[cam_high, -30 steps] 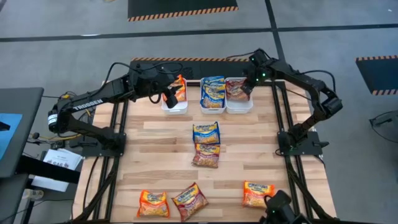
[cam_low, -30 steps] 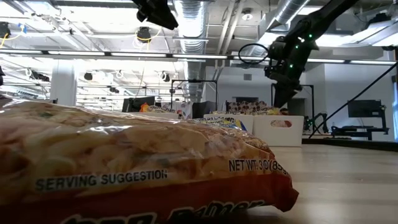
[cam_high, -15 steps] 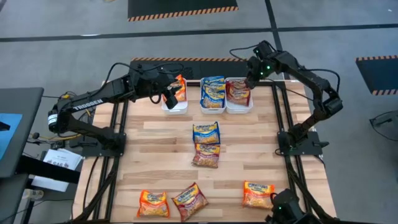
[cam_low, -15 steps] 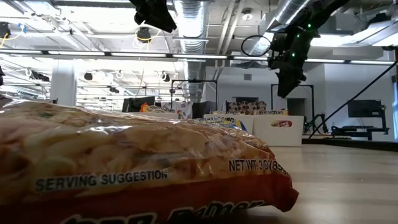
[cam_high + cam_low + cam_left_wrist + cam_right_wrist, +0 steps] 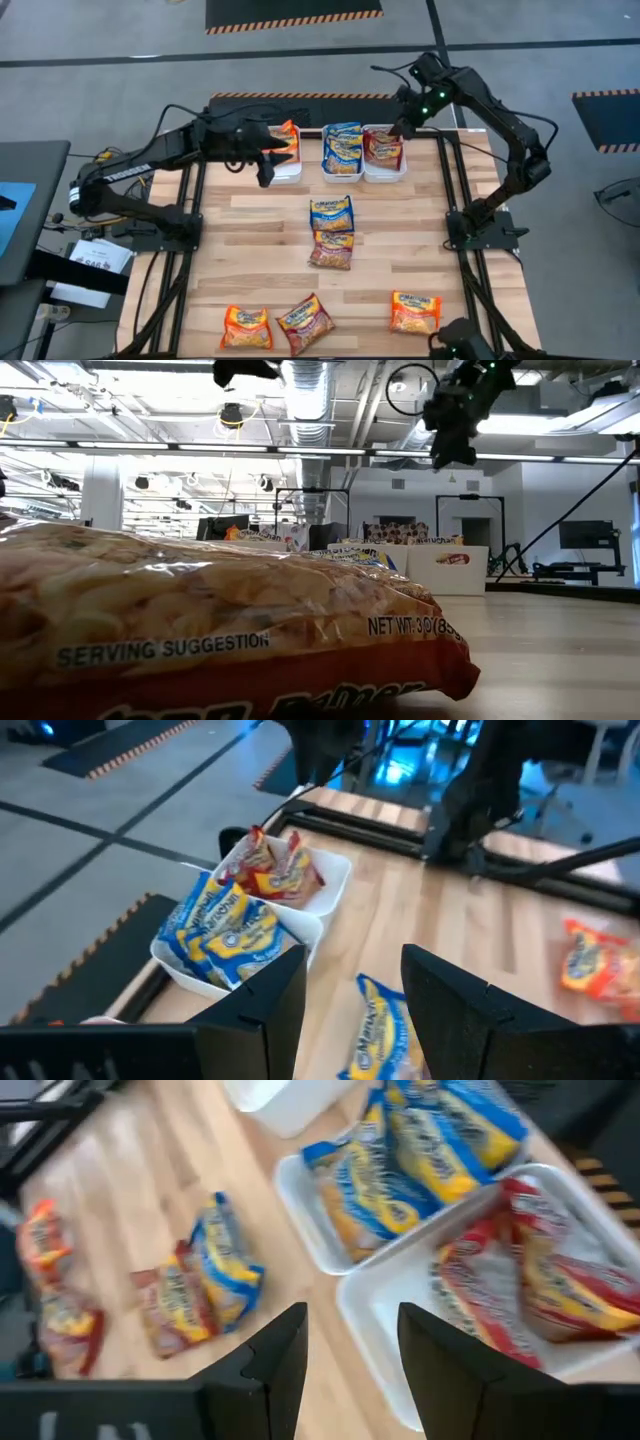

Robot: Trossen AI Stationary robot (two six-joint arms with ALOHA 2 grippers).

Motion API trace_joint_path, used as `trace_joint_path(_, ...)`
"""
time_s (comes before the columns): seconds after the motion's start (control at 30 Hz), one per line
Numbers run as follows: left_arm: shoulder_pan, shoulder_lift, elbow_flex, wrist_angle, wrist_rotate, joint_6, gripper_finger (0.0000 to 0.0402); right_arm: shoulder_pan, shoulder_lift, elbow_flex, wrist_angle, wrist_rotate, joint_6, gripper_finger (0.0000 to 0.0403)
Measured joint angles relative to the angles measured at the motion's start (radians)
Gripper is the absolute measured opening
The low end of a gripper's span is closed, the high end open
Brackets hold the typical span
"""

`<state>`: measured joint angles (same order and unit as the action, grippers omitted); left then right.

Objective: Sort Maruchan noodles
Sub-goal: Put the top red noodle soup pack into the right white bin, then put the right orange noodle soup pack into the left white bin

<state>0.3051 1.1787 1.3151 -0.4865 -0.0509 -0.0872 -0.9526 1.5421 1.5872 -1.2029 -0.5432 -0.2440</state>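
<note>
Both hands empty, fingers apart: left hand (image 5: pixel 265 172) beside orange bin (image 5: pixel 288 172), right hand (image 5: pixel 397 128) above red bin (image 5: pixel 384 172). Colours binned separately; loose noodle packets (image 5: pixel 331 213) waiting on desk (image 5: pixel 400 240).

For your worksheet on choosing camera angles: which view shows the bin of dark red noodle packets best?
The right wrist view: the bin of dark red packets fills the picture's side, packets plainly visible inside. The high view shows it small, rightmost of three bins, under the right gripper. The left wrist view shows it farther off; the low view shows only its side wall.
</note>
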Motion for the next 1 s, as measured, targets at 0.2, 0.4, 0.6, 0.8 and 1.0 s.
trace_joint_path(0.2,-0.040,-0.040,0.000,-0.016,0.014,-0.119,0.0155,0.083,0.000,0.001,-0.077,-0.006,-0.023,0.0196)
trace_joint_path(0.4,-0.089,-0.049,0.000,-0.134,0.078,-0.227,0.0155,0.203,0.000,0.001,-0.255,-0.007,0.011,0.0223)
trace_joint_path(0.6,-0.156,-0.046,0.000,-0.198,0.138,-0.218,0.0155,0.368,0.000,0.001,-0.369,-0.008,0.143,0.0230)
trace_joint_path(0.8,-0.216,-0.049,0.000,-0.221,0.214,-0.213,0.0155,0.543,-0.024,-0.002,-0.368,0.008,0.285,0.0230)
trace_joint_path(1.0,-0.276,-0.049,0.000,-0.270,0.219,-0.198,0.0155,0.699,-0.171,-0.100,-0.368,0.156,0.484,0.0230)
